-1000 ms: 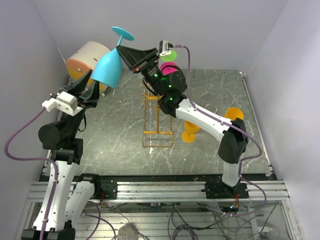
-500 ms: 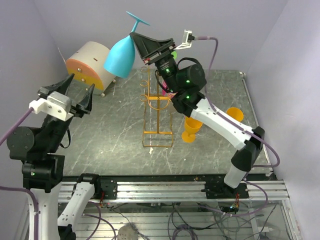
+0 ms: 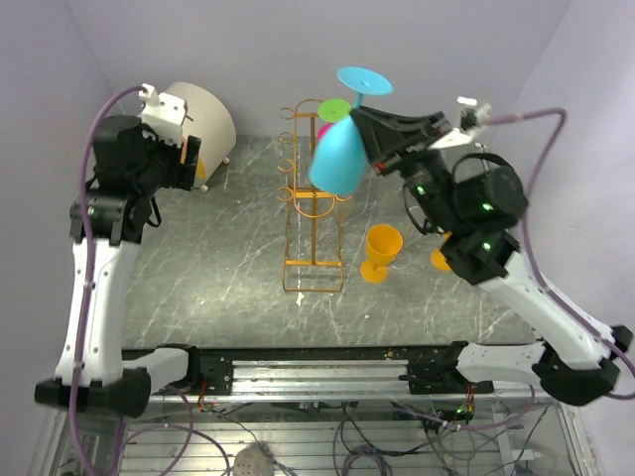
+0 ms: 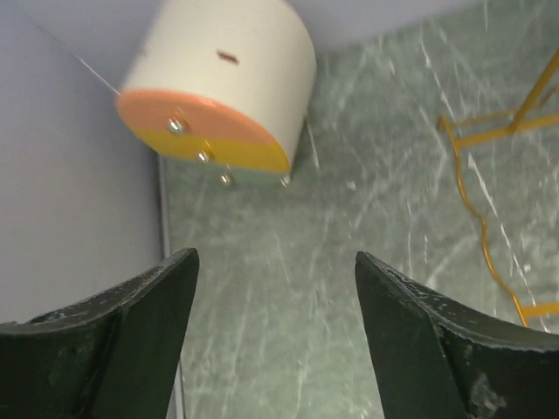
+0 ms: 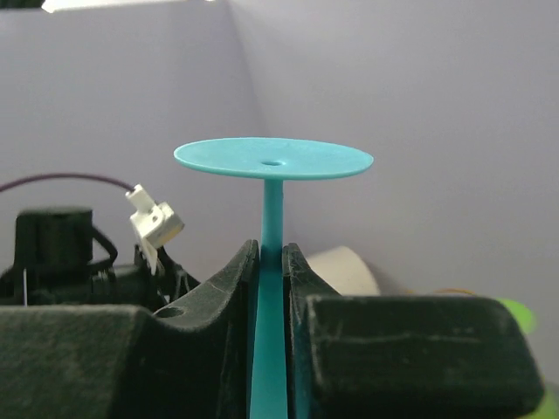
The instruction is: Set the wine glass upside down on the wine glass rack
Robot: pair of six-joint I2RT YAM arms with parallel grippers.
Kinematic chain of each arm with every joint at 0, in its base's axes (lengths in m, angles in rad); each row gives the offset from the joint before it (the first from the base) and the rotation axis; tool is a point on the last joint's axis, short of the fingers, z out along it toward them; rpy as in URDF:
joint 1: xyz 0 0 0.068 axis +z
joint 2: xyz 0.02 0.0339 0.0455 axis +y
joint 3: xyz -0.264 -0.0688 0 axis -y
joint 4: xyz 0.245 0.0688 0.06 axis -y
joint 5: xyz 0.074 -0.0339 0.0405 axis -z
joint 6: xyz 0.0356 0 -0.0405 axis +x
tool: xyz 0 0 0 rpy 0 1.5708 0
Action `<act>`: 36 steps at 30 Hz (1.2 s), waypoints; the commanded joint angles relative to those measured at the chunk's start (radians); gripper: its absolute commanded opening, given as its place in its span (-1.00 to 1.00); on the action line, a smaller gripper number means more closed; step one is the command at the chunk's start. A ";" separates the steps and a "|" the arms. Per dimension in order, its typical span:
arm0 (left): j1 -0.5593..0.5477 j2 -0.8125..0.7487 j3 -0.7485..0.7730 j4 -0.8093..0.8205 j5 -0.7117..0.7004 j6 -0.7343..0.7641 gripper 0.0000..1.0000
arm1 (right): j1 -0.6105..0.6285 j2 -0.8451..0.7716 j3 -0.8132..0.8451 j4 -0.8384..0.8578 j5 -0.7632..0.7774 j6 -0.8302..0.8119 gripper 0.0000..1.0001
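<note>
My right gripper (image 3: 359,109) is shut on the stem of a turquoise wine glass (image 3: 337,159), held upside down with its foot up, high beside the top of the golden wire rack (image 3: 313,213). In the right wrist view the stem (image 5: 272,262) is pinched between my fingers under the round foot (image 5: 272,158). A pink glass and a green glass hang at the rack's top behind it. My left gripper (image 3: 189,159) is open and empty at the far left; in its wrist view (image 4: 275,262) the fingers stand wide apart over bare table.
A white cylinder with an orange face (image 3: 203,114) lies at the back left; it also shows in the left wrist view (image 4: 223,87). Two orange-yellow glasses (image 3: 379,253) stand right of the rack. Walls close in on the left, back and right.
My right gripper has carried the turquoise glass rightward, from left of the rack to its upper right side. My left arm has come down and drawn back toward the white cylinder.
</note>
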 commanded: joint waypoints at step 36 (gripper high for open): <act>0.116 0.103 -0.026 -0.181 0.205 -0.186 0.96 | -0.124 -0.251 -0.637 -0.104 -0.091 -0.324 -1.00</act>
